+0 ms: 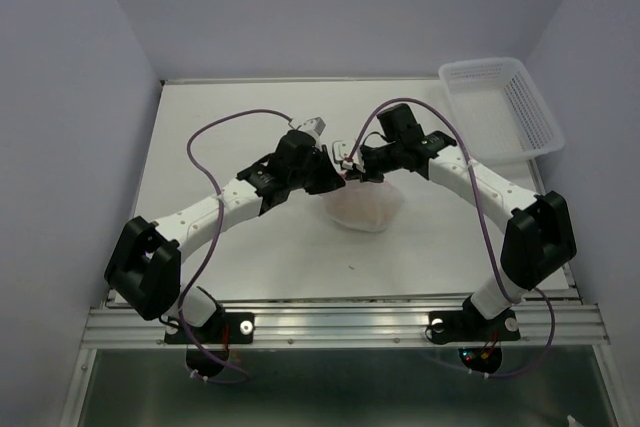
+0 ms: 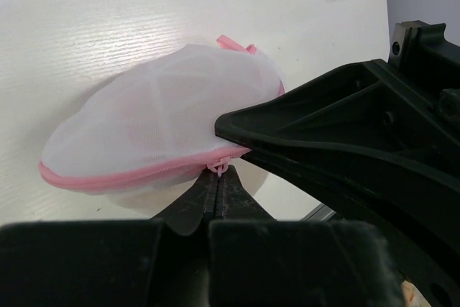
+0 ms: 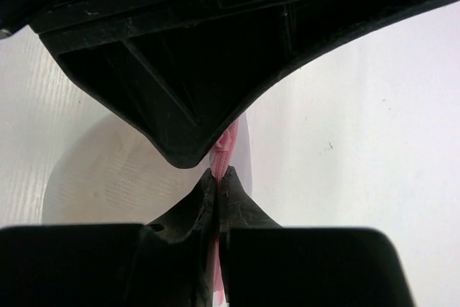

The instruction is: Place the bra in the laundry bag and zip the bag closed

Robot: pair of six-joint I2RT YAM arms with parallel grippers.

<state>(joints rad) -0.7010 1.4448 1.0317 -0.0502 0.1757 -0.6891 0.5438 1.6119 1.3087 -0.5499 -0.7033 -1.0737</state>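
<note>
Couldn't tell if the bra was inside the laundry bag [image 2: 144, 120]; the mesh only showed a faint pink blur. The right gripper [image 2: 231, 138] covered the bag's 3 o'clock side in the left wrist view. The left gripper [image 3: 188, 156] blocked 9 through 3 o'clock in the right wrist view.

This is looking like a robotics lab cell: a white tabletop [image 1: 300, 267] is sitting boxed in by plain pale walls [image 1: 60, 97] at 9, 12 and 3 o'clock. A left arm [image 1: 215, 209] and a right arm [image 1: 480, 182] are standing bolted to an aluminium rail [image 1: 340, 319] at 6 o'clock, with purple cables [image 1: 245, 113] looping off them, and a white slotted basket [image 1: 488, 117] is resting at 1 o'clock.
</note>
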